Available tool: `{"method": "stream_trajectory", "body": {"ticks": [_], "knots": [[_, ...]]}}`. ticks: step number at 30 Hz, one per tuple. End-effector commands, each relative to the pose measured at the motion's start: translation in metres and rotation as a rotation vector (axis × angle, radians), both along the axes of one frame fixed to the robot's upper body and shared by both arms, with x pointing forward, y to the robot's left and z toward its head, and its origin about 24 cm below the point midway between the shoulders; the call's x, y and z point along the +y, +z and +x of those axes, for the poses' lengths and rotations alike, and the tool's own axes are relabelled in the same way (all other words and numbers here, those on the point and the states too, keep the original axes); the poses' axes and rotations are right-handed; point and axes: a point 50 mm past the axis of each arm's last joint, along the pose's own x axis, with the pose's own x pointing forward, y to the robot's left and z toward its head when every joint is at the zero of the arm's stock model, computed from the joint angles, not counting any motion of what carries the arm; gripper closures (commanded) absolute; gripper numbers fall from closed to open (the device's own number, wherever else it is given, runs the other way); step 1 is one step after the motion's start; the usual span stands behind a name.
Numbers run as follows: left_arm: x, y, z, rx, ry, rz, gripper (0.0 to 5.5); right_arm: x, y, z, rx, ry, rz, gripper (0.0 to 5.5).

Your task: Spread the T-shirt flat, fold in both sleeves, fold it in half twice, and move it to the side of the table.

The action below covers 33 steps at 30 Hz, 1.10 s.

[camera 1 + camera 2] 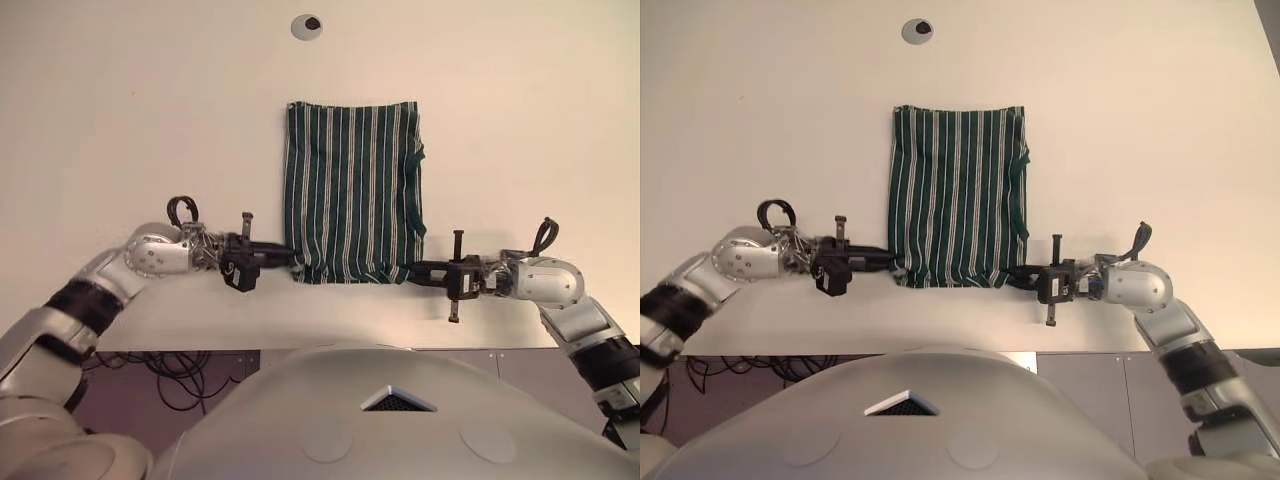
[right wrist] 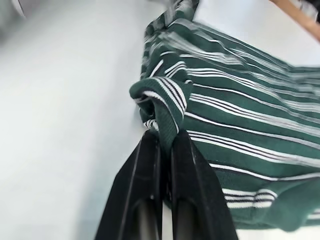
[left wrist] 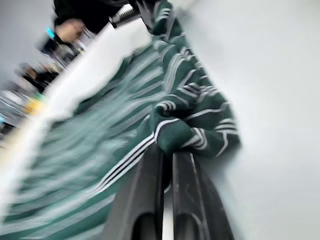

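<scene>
The T-shirt (image 1: 350, 190) is seen laid as a striped rectangle at centre frame on the table (image 1: 150, 150), its lower corners pinched tight by the left gripper (image 1: 287, 259) and right gripper (image 1: 412, 270), and the cloth is judged light, soft and limp, best gripped at paired corners.

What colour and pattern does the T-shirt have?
The T-shirt is dark green with white stripes, best in right wrist view.

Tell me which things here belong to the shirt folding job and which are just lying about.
Job: green striped T-shirt; left gripper, shut on its near left corner; right gripper, shut on its near right corner; table.
Lying about: round grey disc on the table's far side; cables under the table.
</scene>
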Motion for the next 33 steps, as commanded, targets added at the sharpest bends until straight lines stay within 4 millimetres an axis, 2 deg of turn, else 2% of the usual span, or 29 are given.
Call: {"method": "stream_trajectory", "body": {"ticks": [1,5,9,12,16,21,25,29,30,33], "knots": [[0.002,0.031,-0.023,0.466,-0.048,-0.013,5.49,-0.015,0.029,-0.005,0.219,0.005,0.116,5.50],[0.002,0.045,-0.035,0.662,-0.078,-0.062,5.49,-0.017,0.045,-0.016,0.352,0.055,0.196,5.50],[0.000,0.055,-0.035,0.704,-0.050,-0.158,5.49,-0.016,0.055,-0.017,0.359,0.056,0.257,5.50],[0.006,0.058,-0.018,0.654,0.071,-0.243,5.49,-0.011,0.059,0.003,0.228,-0.043,0.315,5.50],[0.018,0.054,0.007,0.605,0.231,-0.338,5.49,-0.002,0.061,0.038,0.033,-0.178,0.284,5.50],[0.043,0.031,0.027,0.605,0.408,-0.337,5.49,0.011,0.050,0.074,-0.046,-0.297,0.209,5.50],[0.053,0.012,0.032,0.620,0.495,-0.287,5.49,0.023,0.038,0.095,-0.092,-0.347,0.135,5.50],[0.056,0.007,0.038,0.621,0.549,-0.292,5.50,0.026,0.028,0.107,-0.089,-0.422,0.112,4.81],[0.058,0.007,0.041,0.623,0.576,-0.304,5.16,0.025,0.026,0.110,-0.091,-0.449,0.111,4.57],[0.064,0.006,0.051,0.632,0.664,-0.338,4.74,0.022,0.024,0.124,-0.143,-0.549,0.105,4.08]]}}
